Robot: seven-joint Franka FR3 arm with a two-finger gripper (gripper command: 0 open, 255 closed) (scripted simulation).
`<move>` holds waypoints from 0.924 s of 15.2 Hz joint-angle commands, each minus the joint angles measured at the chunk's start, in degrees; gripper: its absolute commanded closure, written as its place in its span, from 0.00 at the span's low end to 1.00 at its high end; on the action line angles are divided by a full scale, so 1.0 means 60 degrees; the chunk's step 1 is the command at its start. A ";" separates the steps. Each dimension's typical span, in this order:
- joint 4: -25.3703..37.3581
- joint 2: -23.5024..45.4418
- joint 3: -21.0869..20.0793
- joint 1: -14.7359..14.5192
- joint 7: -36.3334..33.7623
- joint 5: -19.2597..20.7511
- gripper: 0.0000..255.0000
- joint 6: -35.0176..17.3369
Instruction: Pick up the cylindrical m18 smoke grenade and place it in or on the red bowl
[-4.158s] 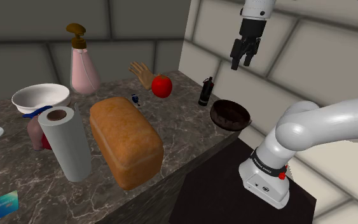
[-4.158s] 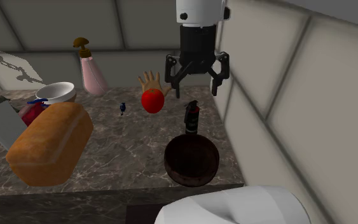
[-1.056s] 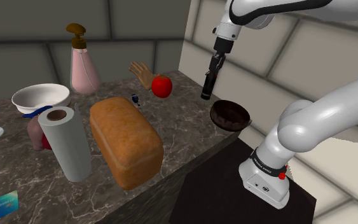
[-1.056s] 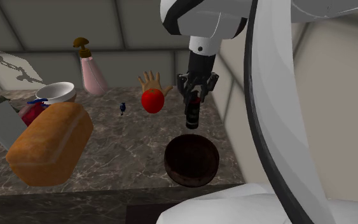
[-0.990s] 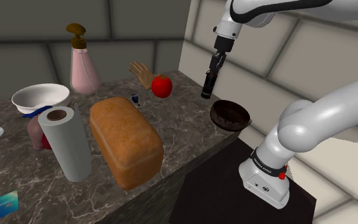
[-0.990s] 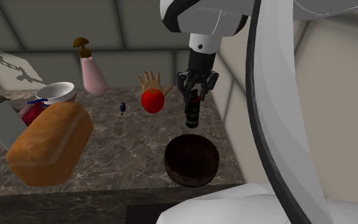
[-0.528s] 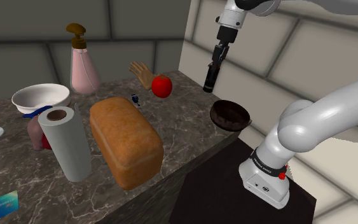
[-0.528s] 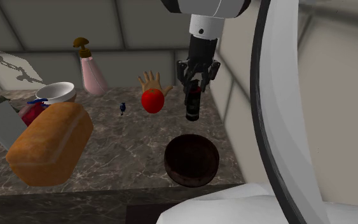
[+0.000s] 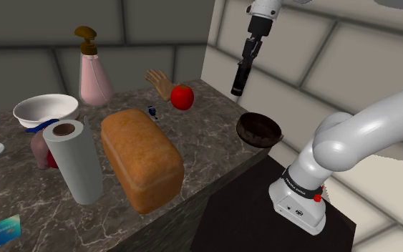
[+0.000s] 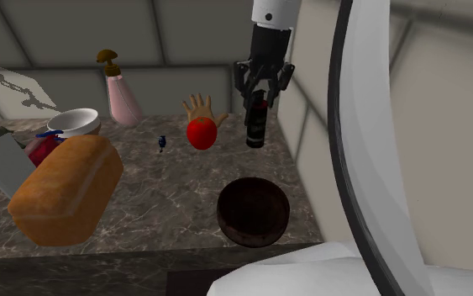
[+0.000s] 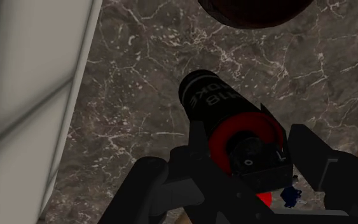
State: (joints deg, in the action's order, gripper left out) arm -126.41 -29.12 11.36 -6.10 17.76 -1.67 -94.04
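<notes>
Gripper (image 9: 243, 64): mine, black, two fingers clamped on the top end of the grenade (image 9: 238, 81). In the wrist view the fingers (image 11: 190, 167) press on either side of its red-ringed cap.

Grenade: black cylinder, held in the air clear of the counter (image 9: 200, 136). Its long axis is upright, with the body hanging straight down from my fingers. It sits at the right end of the counter, close to the pale wall (image 9: 293, 68). In the second exterior view it hangs (image 10: 255, 126) to the right of the apple (image 10: 201, 133).

Bowl (image 9: 259, 130): dark and reddish, empty, resting on the near right corner of the counter.

Governing relation: the bowl lies below the grenade and on the nearer side of it, towards my stand. In the second exterior view the bowl (image 10: 254, 210) sits almost straight under the grenade in the picture. In the wrist view its rim (image 11: 254, 14) shows beyond the grenade's lower end (image 11: 206, 95), not under it. I judge the grenade is not yet over the bowl and needs carrying nearer before I lower it. How much nearer is hard to tell from these angles.

Change, against four seconds ago: the grenade then stood on the counter just beyond the bowl, and my fingers hung spread above it.

Change, against half a second ago: same grip and same upright hang, but gripper and grenade are now higher. The bowl and apple have not moved.
</notes>
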 commanded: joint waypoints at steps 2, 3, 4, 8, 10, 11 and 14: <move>0.0448 0.0043 -0.0026 -0.0021 -0.0049 -0.0022 1.00 0.0404; 0.0592 0.0062 -0.0030 -0.0026 -0.0059 -0.0028 1.00 0.0528; 0.0737 0.0083 -0.0033 -0.0031 -0.0069 -0.0033 1.00 0.0652; 0.0072 -0.1307 -0.0299 0.0044 -0.0375 0.0017 1.00 0.1353; -0.0184 -0.1977 -0.0449 0.0105 -0.0510 -0.0001 1.00 0.1760; -0.0293 -0.2303 -0.0531 0.0148 -0.0568 -0.0024 1.00 0.1977; -0.0542 -0.3253 -0.0771 0.0276 -0.0734 -0.0122 1.00 0.2676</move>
State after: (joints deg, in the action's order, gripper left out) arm -128.49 -42.38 6.49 -5.14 13.53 -2.35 -79.47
